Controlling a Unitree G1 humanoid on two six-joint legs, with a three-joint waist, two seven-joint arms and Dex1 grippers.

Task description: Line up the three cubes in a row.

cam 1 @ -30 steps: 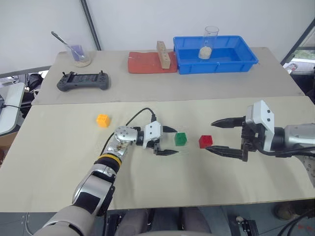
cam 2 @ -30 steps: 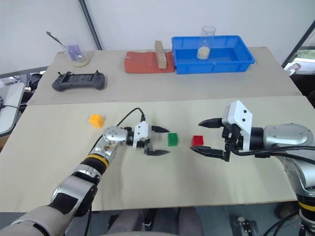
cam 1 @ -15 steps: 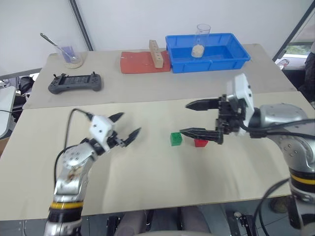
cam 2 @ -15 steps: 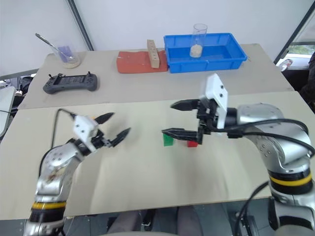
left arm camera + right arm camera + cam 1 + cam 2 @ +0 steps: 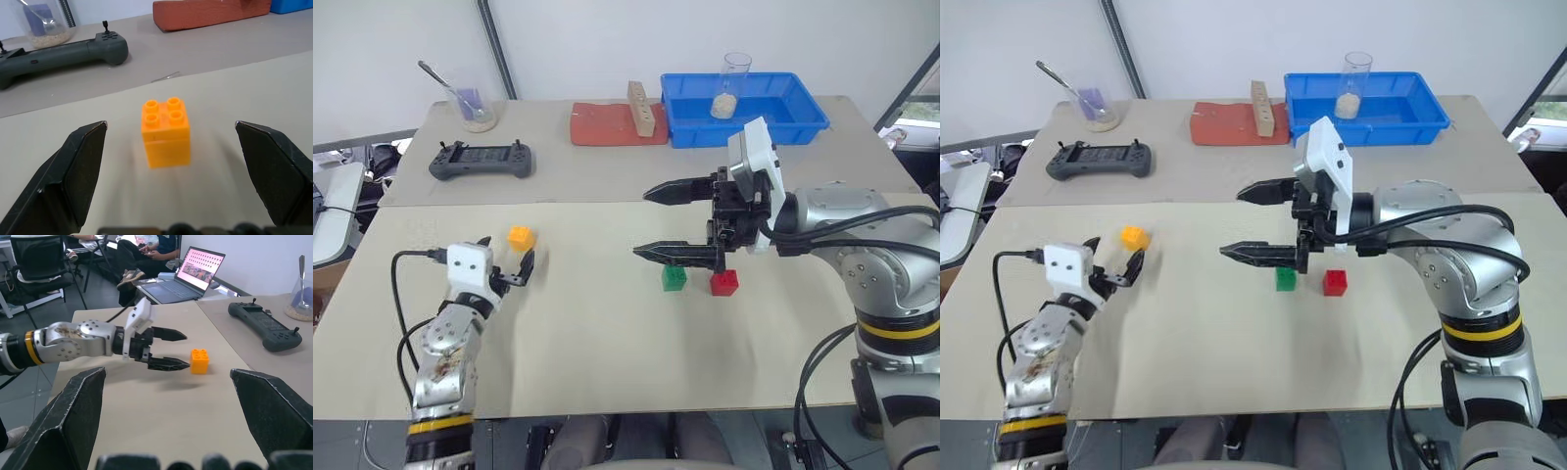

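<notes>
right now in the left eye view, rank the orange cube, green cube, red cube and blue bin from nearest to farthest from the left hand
1. Orange cube: just ahead of the open left hand, not touched.
2. Green cube: mid-table, toward the robot's right.
3. Red cube: just beyond the green one, further right.
4. Blue bin: on the far table, back right.

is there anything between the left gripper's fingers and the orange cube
No. The left wrist view shows only bare table between the open left gripper and the orange cube, which stands just ahead, centred between its fingers.
</notes>
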